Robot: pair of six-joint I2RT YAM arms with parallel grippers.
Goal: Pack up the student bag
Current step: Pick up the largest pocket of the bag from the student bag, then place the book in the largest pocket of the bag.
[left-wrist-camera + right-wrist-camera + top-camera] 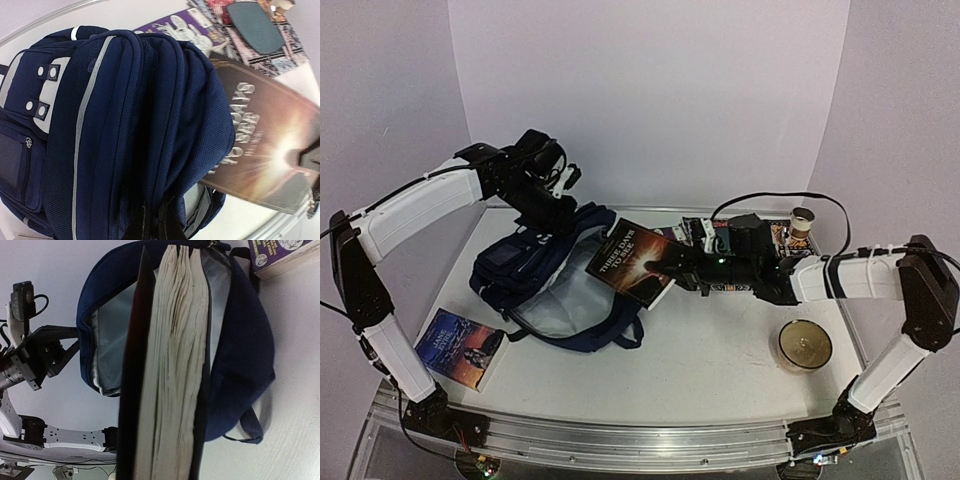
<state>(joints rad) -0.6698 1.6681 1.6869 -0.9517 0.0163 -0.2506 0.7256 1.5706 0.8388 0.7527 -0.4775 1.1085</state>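
Note:
The student bag (545,285) is a navy backpack with white trim, lying on the table with its main compartment gaping and the grey lining showing. My left gripper (552,203) is shut on the bag's top edge and holds it up. In the left wrist view the bag (125,125) fills the left and middle of the frame and that gripper (150,225) is buried in its fabric. My right gripper (688,266) is shut on a dark book titled "Three Days to See" (633,262), held just above the opening's right rim. The right wrist view shows its page edges (175,365) between the jaws of that gripper (167,450), in front of the open bag (107,340).
A second book (460,347) lies at the front left. A round tin (805,345) sits at the front right. A patterned mat (775,240) with a dark teal pouch (255,27) and a small jar (803,225) is at the back right. A purple comic (280,252) lies beside the bag.

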